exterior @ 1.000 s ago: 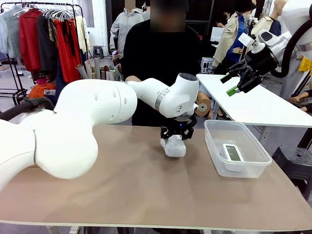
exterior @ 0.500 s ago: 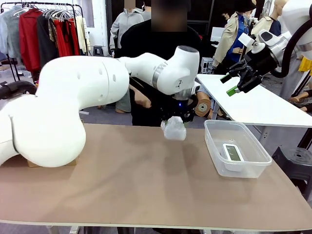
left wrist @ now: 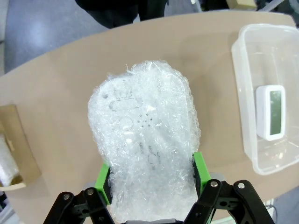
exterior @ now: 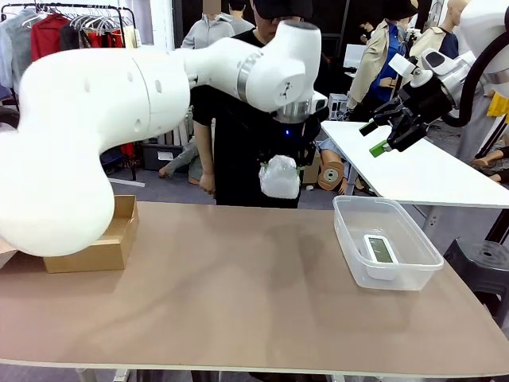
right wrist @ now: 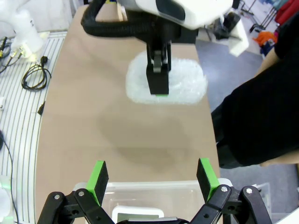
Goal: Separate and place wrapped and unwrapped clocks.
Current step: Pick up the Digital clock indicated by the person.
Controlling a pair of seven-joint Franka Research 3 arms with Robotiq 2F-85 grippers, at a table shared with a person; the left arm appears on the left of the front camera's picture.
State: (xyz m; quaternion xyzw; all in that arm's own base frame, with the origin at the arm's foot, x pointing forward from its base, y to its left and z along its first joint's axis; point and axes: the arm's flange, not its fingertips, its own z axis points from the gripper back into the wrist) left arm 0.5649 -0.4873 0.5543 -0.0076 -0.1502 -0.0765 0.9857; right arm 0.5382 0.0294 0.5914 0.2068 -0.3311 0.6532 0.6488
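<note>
**Left arm holding wrapped clock in the air, bare clock sitting in tub**

Left gripper [left wrist: 152,179] is clamping the wrapped clock [left wrist: 145,140] between its green pads [left wrist: 103,181], one pad on each long edge near the bundle's lower end. In the left wrist view the bundle's long axis is running roughly 6 to 12 o'clock, straight out along the fingers, with the free rounded end pointing away at 12. Moulded clock-back detail is showing through the bubble wrap.

In the front view the wrapped clock [exterior: 280,177] is hanging below the left gripper [exterior: 291,151], well clear of the table [exterior: 238,302], in front of the person's dark torso [exterior: 246,143].

Unwrapped clock [exterior: 380,249] is lying flat in the clear tub [exterior: 350,239] at the table's 3 o'clock side, screen up. In the left wrist view its long axis [left wrist: 272,112] is also running about 6 to 12.

Cardboard box [exterior: 99,239] is sitting at the table's 9 o'clock edge; another wrapped bundle [left wrist: 7,161] is lying inside it.

Right gripper [exterior: 394,131] is hovering high off the table's right side, fingers spread wide, gripping nothing. Its wrist view is looking down past its pads [right wrist: 97,178] at the wrapped clock [right wrist: 187,84].
</note>
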